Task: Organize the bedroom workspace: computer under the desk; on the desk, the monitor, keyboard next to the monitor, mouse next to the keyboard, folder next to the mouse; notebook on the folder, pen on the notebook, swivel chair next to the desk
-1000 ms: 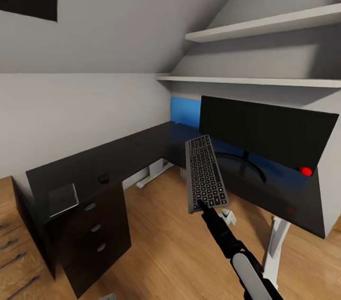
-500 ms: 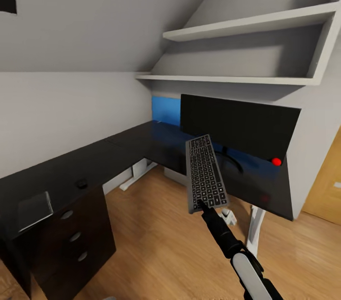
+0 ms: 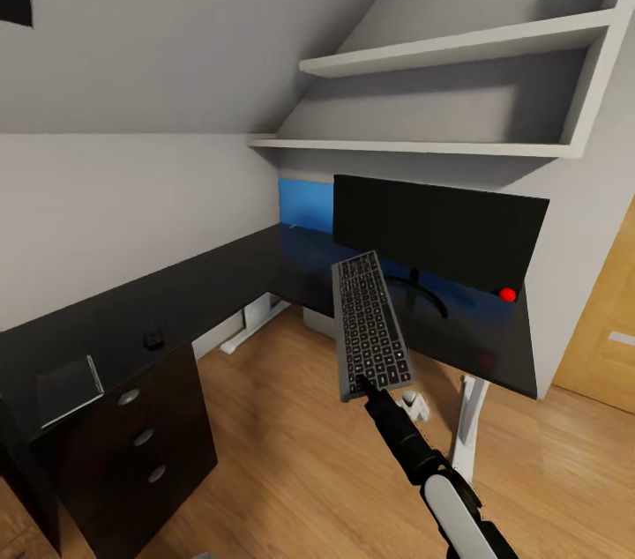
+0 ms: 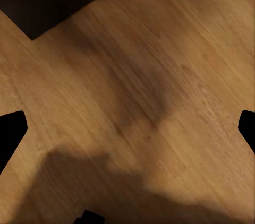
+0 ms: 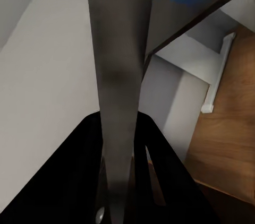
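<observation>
My right gripper (image 3: 360, 384) is shut on the near end of the long dark-grey keyboard (image 3: 369, 325), which it holds tilted in the air in front of the desk (image 3: 220, 286). The keyboard's far end reaches toward the black monitor (image 3: 437, 233), which stands on the desk's right wing. In the right wrist view the keyboard (image 5: 119, 65) shows edge-on between the jaws. On the left wing lie the small black mouse (image 3: 154, 339) and the grey notebook (image 3: 69, 387). My left gripper (image 4: 127, 128) hangs open over the wood floor (image 4: 159, 75).
A dark drawer unit (image 3: 145, 440) with silver knobs stands under the desk's left wing. White desk legs (image 3: 467, 418) rise from the floor. Two white shelves (image 3: 441, 145) hang above the monitor, with a blue wall panel (image 3: 304, 204) behind it. An oak door (image 3: 608, 330) is at the far right.
The head view has swung to the right, so the desk and monitor sit further left in the picture. The keyboard stays in my right gripper, now slightly lower and further left.
</observation>
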